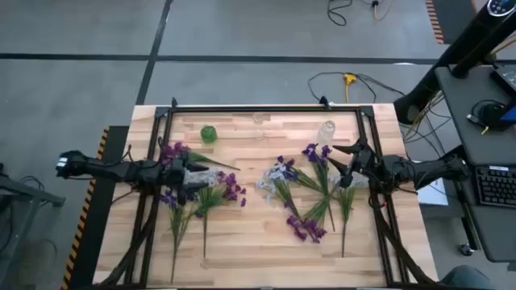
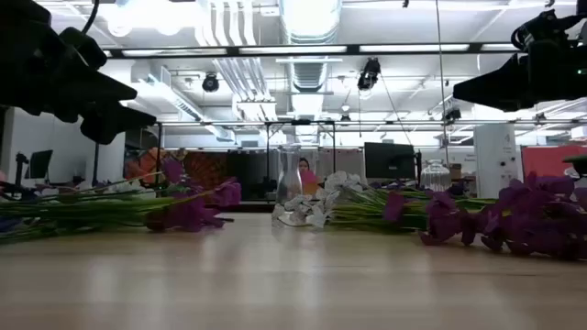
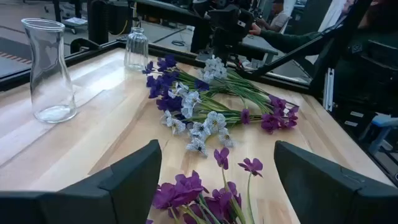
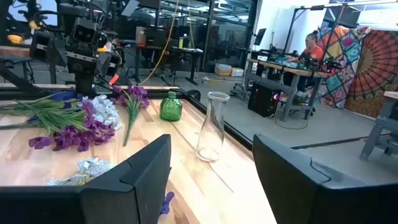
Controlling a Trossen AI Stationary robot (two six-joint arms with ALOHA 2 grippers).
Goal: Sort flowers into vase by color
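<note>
The flowers lie flat on the table in two heaps. The left heap [image 1: 201, 193] holds magenta and dark violet sprigs. The right heap [image 1: 310, 197] holds whitish-blue [image 3: 205, 121], dark violet [image 3: 163, 81] and magenta [image 3: 278, 118] sprigs. A green vase [image 1: 209, 134], a clear carafe [image 4: 211, 134] and a small clear vase [image 1: 326, 131] stand upright near the far edge. My left gripper [image 1: 193, 179] hovers open above the left heap, with magenta blossoms [image 3: 193, 194] below its fingers. My right gripper [image 1: 343, 171] hovers open above the right heap.
A dark frame [image 1: 266, 108] runs round the tabletop. Bare wood shows between the two heaps [image 1: 254, 217] and along the near edge. Beyond the table there are desks, monitors and a seated person [image 4: 309, 46].
</note>
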